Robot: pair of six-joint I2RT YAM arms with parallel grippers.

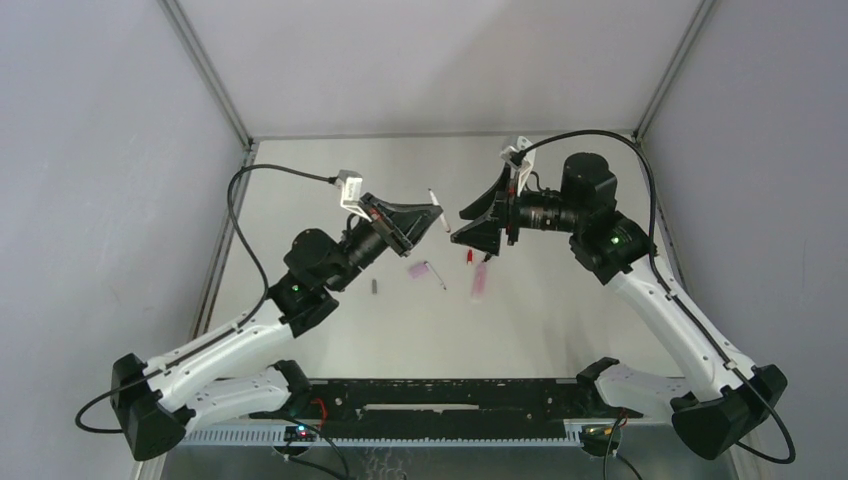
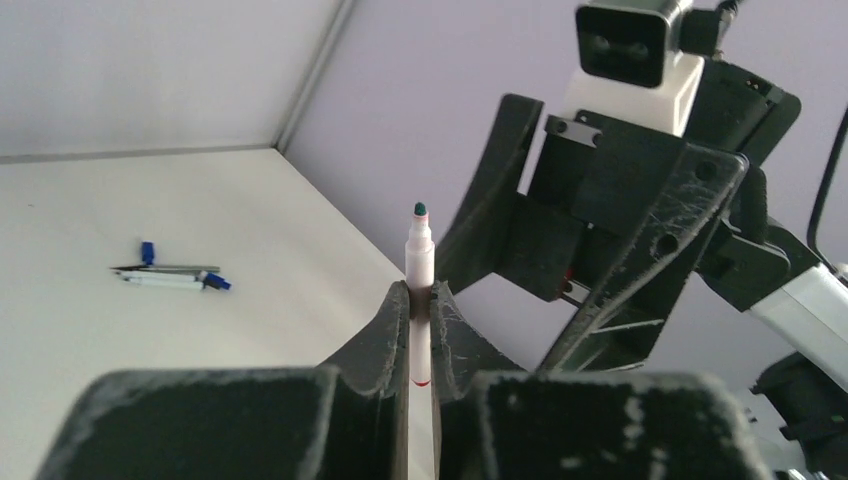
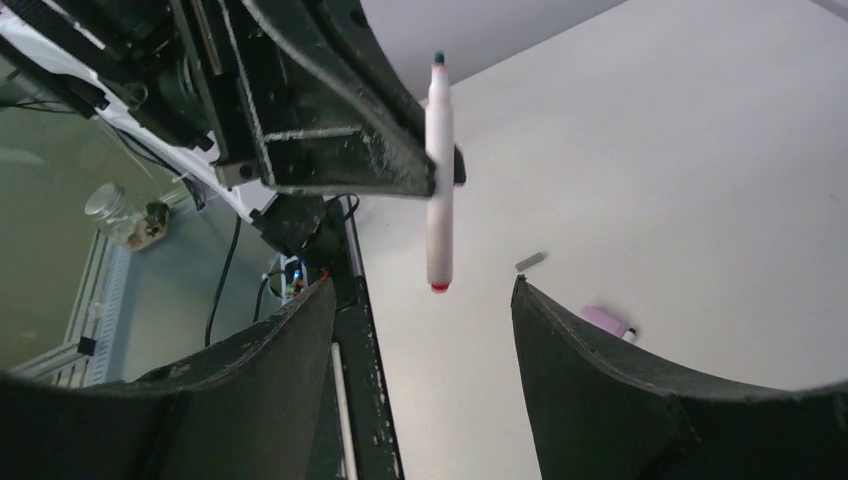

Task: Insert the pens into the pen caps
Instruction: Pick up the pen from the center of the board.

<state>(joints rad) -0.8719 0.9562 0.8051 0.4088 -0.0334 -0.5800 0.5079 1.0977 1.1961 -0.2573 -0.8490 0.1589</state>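
Left wrist view: your left gripper (image 2: 420, 305) is clamped on a white pen (image 2: 420, 262), jaws pressed to its barrel, the dark tip standing up at 12 o'clock. Right wrist view: your right gripper (image 3: 422, 285) stands with jaws wide apart, holding nothing. The pen hangs upright ahead of them, its red-ringed end framed between the two fingertips and touching neither. From the top camera, the grippers face each other above the table (image 1: 400, 335), near but apart. Below them lie a pink marker (image 1: 481, 280) at 5 o'clock of the right gripper, a pink block (image 1: 420, 270) at 6 o'clock of the left, and a grey cap (image 1: 375, 287) at 7 o'clock.
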